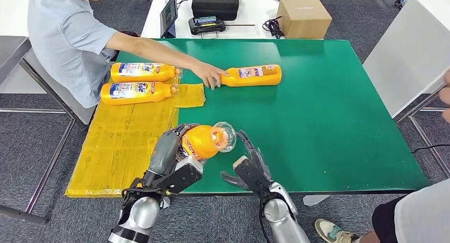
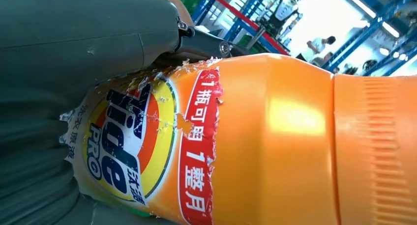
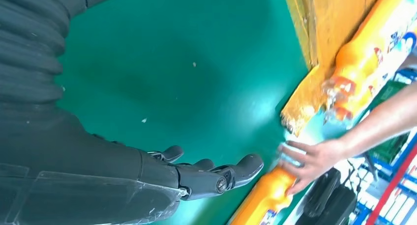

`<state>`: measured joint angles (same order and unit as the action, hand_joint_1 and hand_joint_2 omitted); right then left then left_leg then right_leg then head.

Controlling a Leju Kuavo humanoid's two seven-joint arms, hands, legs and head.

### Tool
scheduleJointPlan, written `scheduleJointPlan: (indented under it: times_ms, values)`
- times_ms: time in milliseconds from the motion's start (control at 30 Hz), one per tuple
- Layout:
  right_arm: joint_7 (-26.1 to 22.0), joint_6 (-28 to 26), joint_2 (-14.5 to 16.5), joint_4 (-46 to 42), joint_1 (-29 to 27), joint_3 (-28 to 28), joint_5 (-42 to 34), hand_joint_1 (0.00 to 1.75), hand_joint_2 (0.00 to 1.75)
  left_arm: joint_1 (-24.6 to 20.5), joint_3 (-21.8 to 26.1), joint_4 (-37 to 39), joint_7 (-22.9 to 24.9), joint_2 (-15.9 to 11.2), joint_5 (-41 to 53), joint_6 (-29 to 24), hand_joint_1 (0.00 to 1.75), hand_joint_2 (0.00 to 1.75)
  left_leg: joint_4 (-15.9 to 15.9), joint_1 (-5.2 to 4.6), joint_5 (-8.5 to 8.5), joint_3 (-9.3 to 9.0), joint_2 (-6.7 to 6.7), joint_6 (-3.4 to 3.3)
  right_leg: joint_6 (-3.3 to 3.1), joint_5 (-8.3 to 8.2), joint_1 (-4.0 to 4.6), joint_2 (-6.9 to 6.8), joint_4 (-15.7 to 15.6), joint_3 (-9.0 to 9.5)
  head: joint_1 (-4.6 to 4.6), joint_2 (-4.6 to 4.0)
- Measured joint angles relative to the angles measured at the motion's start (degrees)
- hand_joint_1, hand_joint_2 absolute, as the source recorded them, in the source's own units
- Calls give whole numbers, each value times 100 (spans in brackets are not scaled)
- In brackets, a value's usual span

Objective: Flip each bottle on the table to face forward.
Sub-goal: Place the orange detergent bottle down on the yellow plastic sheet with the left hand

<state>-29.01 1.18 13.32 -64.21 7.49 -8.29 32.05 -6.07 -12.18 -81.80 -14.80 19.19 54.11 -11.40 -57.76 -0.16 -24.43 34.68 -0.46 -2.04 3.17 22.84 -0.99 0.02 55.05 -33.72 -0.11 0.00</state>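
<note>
My left hand (image 1: 171, 153) grips an orange Tide bottle (image 1: 204, 141) lifted above the near edge of the green table (image 1: 318, 115), cap end pointing right. Up close, that bottle (image 2: 255, 141) shows a torn label against my left hand (image 2: 74, 43). My right hand (image 1: 249, 166) hovers open just right of the cap, holding nothing; its fingers (image 3: 211, 173) are spread over green table (image 3: 187, 72). Two more orange bottles (image 1: 142, 71) (image 1: 137, 92) lie on the yellow mat (image 1: 127, 142) at the far left. A fourth bottle (image 1: 252, 76) lies mid-table under a person's hand (image 1: 209, 75).
A person in a grey shirt (image 1: 66, 36) sits at the far left, arm stretched over the table. A cardboard box (image 1: 303, 17), black bag (image 1: 215, 2) and tablet (image 1: 169, 15) stand on the white table behind. Another person's leg and shoe (image 1: 331, 231) are at the near right.
</note>
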Motion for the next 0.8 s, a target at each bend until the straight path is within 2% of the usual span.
scheduleJointPlan:
  times_ms: [267, 433, 667, 800]
  values:
    - [-112, 97, -76, -205, -59, 628, -179, 0, 175, -334, 125, 511, 369, -122, 1585, -333, 175, 175, 0, 0, 0, 1, -2, 0, 0, 0, 0, 0, 0, 0, 1, 0]
    - [-129, 147, -103, -275, -114, 893, -217, 0, 175, -548, 280, 900, 400, -231, 1770, -409, 175, 175, 0, 0, 1, 2, -1, 0, 0, -1, 0, 0, 0, -1, 0, 0]
    - [-135, 149, -104, -294, -120, 993, -219, 0, 175, -616, 356, 1073, 405, -279, 1829, -427, 175, 175, 0, 0, 0, 5, -2, 0, 0, 0, 0, 0, 0, -3, -1, 0]
    - [-135, 149, -103, -294, -125, 1047, -225, 0, 175, -654, 375, 1172, 537, -314, 2247, -548, 175, 175, 0, 0, 0, 5, -2, 0, 0, 0, 0, 0, 0, -4, 0, 0]
